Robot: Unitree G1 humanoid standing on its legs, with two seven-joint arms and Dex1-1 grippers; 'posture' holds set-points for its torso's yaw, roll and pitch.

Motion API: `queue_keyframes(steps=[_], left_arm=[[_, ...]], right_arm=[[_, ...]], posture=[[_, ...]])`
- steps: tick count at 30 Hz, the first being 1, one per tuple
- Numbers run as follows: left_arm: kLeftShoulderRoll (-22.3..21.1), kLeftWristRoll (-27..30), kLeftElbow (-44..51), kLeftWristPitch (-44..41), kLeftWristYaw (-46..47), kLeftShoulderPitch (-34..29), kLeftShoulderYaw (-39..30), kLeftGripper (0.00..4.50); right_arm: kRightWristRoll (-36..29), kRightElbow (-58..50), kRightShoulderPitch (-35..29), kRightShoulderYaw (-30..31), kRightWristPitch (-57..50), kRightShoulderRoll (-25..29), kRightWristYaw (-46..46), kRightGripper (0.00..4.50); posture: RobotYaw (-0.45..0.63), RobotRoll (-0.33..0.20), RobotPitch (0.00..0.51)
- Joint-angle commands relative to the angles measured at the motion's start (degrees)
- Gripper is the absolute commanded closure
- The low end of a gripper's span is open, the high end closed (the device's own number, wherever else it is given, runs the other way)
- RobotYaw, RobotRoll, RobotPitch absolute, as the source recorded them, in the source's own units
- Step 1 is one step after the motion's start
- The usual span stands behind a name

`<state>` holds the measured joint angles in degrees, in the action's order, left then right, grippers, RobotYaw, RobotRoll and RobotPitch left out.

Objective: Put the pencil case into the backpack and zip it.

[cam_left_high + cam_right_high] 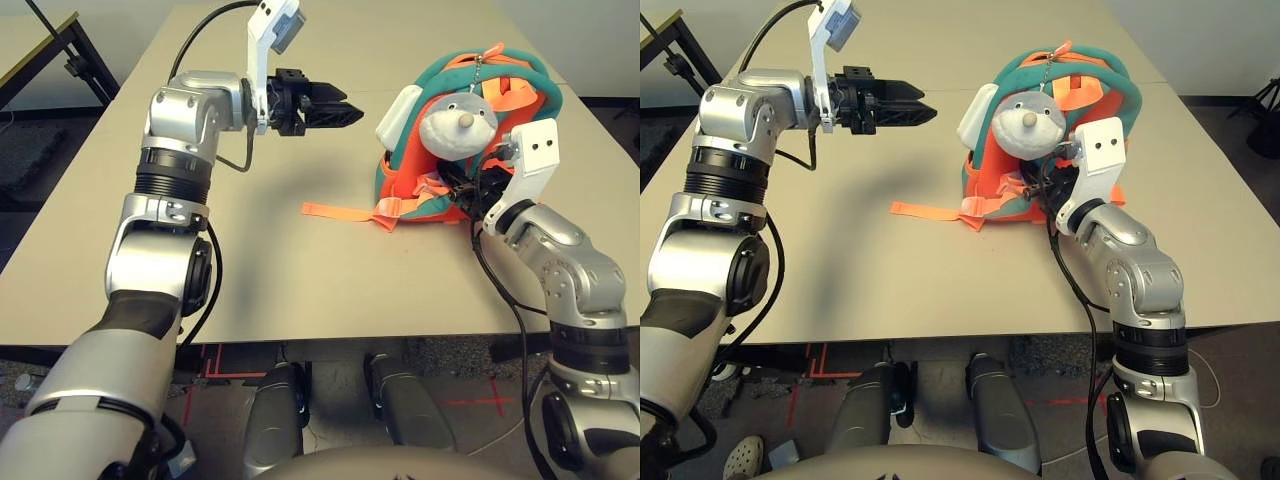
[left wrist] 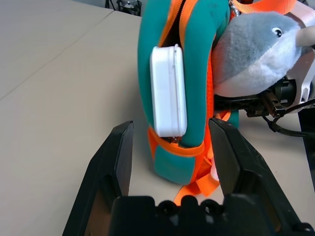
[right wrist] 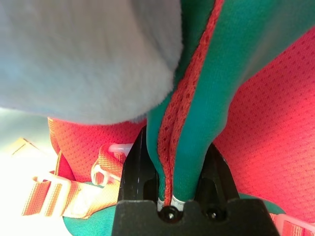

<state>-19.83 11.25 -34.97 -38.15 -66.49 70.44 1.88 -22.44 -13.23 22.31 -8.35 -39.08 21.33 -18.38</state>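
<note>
1 backpack (image 1: 455, 150) right of centre on table (image 1: 300, 280) | 1 pencil case (image 1: 398, 115) half in its left opening | left gripper (image 1: 345, 110) open, apart | right gripper (image 3: 172, 162) clamps backpack's teal trim | plush toy (image 1: 455, 125) in front

There's one backpack (image 1: 460, 140) on the desk (image 1: 300, 270), with one plush toy (image 1: 455, 125) fixed to it and one white pencil case (image 2: 168, 91) poking from its side. Two robot hands are at work: the left hand (image 1: 335, 108) and the right hand (image 3: 172, 172). One loose orange strap (image 1: 335, 212) trails out.
</note>
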Motion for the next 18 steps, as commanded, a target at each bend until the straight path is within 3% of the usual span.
queue_keyframes(steps=[1, 2, 4, 6, 8, 10, 12, 14, 18], left_arm=[[1.5, -0.2, -2.8, 2.2, 1.0, 0.4, 1.5, 1.46], [1.9, -0.2, -3.4, 2.8, 1.0, 0.7, 1.6, 1.46], [2.5, -0.2, -4.8, 3.7, 1.2, 1.3, 1.7, 1.87], [2.9, -0.1, -6.2, 4.6, 1.5, 1.8, 1.6, 1.72], [3.0, -0.2, -7.0, 5.4, 1.4, 1.9, 1.7, 1.31], [3.0, -0.3, -7.5, 6.0, 1.0, 1.8, 1.9, 0.5], [3.1, 0.0, -8.0, 5.8, 1.5, 1.9, 1.6, 0.49], [3.1, 0.0, -8.3, 5.8, 1.4, 2.0, 1.7, 0.9], [2.9, -0.1, -8.7, 6.2, 1.0, 2.1, 1.9, 2.49]], right_arm=[[0.2, 1.0, -0.7, 1.5, -1.2, -0.5, -0.3, 3.95], [0.2, 0.8, -0.8, 1.4, -1.3, -0.6, -0.2, 3.95], [0.1, 0.5, -0.9, 1.3, -1.3, -0.6, 0.0, 3.95], [0.1, 0.2, -1.2, 1.3, -1.4, -0.6, 0.1, 3.95], [0.1, 0.0, -1.4, 1.2, -1.4, -0.6, 0.3, 3.95], [0.2, 0.0, -1.5, 1.2, -1.4, -0.7, 0.4, 3.95], [0.2, -0.1, -1.5, 1.2, -1.4, -0.7, 0.5, 3.95], [0.2, -0.1, -1.5, 1.2, -1.4, -0.7, 0.5, 3.95], [0.3, 0.3, -1.3, 1.4, -1.2, -0.8, 0.4, 3.95]], posture=[[-0.21, 0.0, 0.14], [-0.22, 0.0, 0.14], [-0.22, 0.0, 0.14], [-0.22, 0.0, 0.14], [-0.23, 0.0, 0.139], [-0.23, 0.0, 0.139], [-0.23, 0.0, 0.139], [-0.23, 0.0, 0.139], [-0.22, 0.0, 0.14]])
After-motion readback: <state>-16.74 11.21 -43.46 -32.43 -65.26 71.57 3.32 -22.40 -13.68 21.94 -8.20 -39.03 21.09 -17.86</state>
